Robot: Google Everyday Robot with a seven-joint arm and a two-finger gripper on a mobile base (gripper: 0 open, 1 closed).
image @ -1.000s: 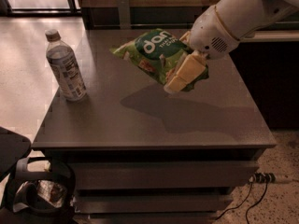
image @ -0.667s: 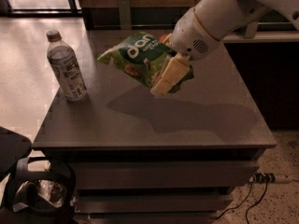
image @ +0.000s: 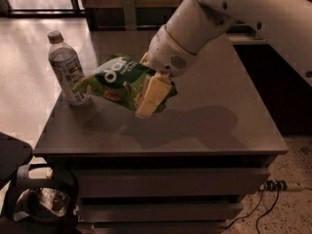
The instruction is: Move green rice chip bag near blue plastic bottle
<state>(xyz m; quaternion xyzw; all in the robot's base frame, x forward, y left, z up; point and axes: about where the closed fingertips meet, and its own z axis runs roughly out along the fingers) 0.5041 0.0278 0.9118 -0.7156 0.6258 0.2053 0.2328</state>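
Observation:
My gripper (image: 146, 94) is shut on the green rice chip bag (image: 119, 81), a crinkled glossy green bag with white lettering, and holds it just above the grey table (image: 209, 126). The bag's left tip reaches close to the blue plastic bottle (image: 67, 68), a clear bluish bottle with a grey cap that stands upright at the table's left edge. One cream-coloured finger (image: 152, 96) lies across the front of the bag. The white arm comes in from the upper right. No apple shows.
The table's front edge drops to drawers below. A dark robot base part (image: 29, 189) sits at the lower left. Cables (image: 273, 194) lie on the floor at the lower right. A dark counter stands to the right.
The gripper has carried the bag leftward and lower across the table, from the middle toward the bottle. The bottle has not moved.

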